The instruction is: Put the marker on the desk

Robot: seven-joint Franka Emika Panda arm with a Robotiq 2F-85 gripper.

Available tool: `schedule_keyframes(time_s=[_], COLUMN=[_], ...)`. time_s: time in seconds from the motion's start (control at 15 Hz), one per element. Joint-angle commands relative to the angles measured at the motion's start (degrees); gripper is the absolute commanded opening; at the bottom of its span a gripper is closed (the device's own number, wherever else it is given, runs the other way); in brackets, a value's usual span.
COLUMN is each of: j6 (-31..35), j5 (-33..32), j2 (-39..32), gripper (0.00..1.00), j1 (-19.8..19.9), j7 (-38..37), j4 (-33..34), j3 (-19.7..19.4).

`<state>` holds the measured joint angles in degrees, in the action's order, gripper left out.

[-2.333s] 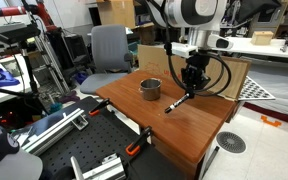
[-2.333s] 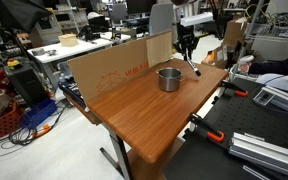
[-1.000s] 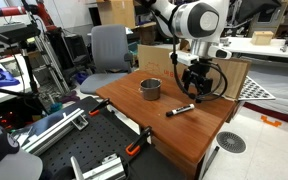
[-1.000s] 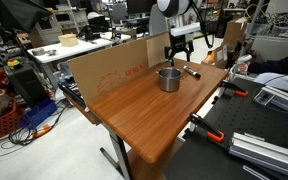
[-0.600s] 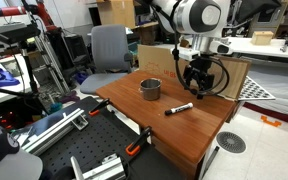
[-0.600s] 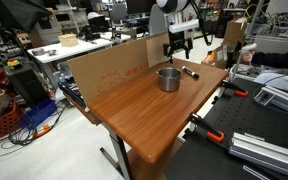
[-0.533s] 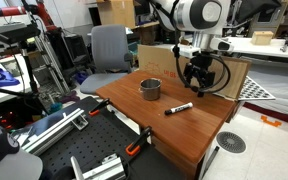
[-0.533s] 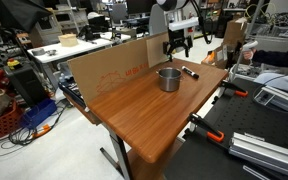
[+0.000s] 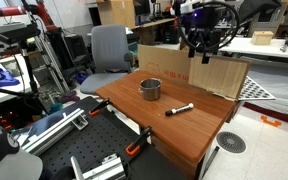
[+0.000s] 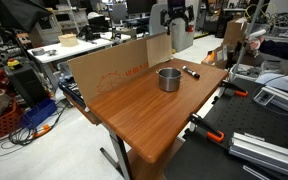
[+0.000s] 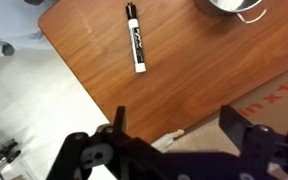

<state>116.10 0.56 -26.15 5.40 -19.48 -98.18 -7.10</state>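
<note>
Exterior view, from the open side of the worktop (image 9: 189, 135). The marker (image 9: 179, 109) lies flat on the reddish-brown wood, near the metal cup (image 9: 150, 89) but apart from it. A cardboard box (image 9: 222, 74) stands along the far edge. My jaws hang high above the box, well clear of the marker and holding nothing. From this angle I cannot tell how far they are spread.

Exterior view, along the length of the worktop (image 10: 134, 112). The marker (image 10: 191, 72) rests at the far end, just beside the metal cup (image 10: 169, 78) and not touching it. The cardboard box (image 10: 112, 68) lines one long edge. My jaws are high at the far end, beyond both things.

Wrist view, looking down. The marker (image 11: 136, 38) lies flat on the worktop (image 11: 199, 75), with its black cap toward the top of the picture. The metal cup (image 11: 232, 6) is cut off by the upper edge. Part of the cardboard box (image 11: 276, 95) shows lower down. My two fingers (image 11: 230, 122) stand well apart, so the jaws are spread and empty.
</note>
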Motion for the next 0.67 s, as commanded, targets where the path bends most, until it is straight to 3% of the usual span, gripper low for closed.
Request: schedule_keyframes(time_s=[0.0,0.6], j6=[-0.4,-0.5], j5=[0.2,0.2], j2=[1.1,1.9], gripper=[1.00,1.00], j1=[-0.4,-0.4], j7=[-0.6,-1.2], j4=[-0.4,-2.0], j3=[-0.4,-0.5])
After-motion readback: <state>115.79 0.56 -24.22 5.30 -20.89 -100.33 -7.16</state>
